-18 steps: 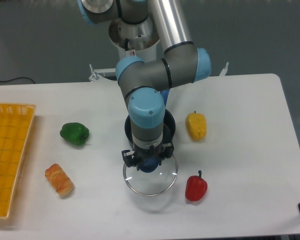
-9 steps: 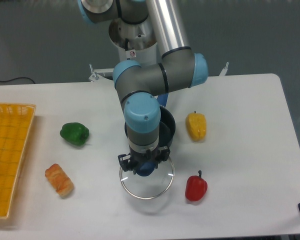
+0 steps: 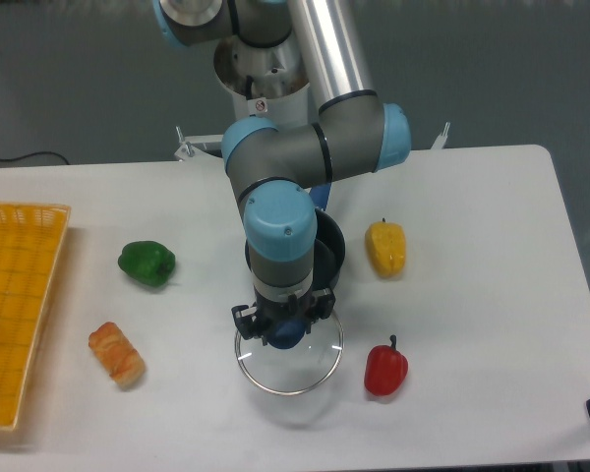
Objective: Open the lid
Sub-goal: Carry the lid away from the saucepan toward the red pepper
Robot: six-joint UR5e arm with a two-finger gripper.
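While you watch the fixed camera, note that the gripper (image 3: pixel 284 330) is pinching the blue knob of the lid (image 3: pixel 288 354), its fingers pressed against the knob from both sides; the glass disc hangs off the saucepan (image 3: pixel 329 246), in front of it toward the near table edge, and its rim is clear of the white table (image 3: pixel 472 226). Over the last second the lid shifted slightly left, and in the last half second it barely moved; you may judge the carry to be unfinished and the pan effectively open, with the lowering and the release left. Around it lie a red pepper (image 3: pixel 385 368) just beside the rim, a yellow pepper (image 3: pixel 385 248), a green pepper (image 3: pixel 146 263), a bread roll (image 3: pixel 116 353) and the yellow basket (image 3: pixel 20 305), all apart from the lid.
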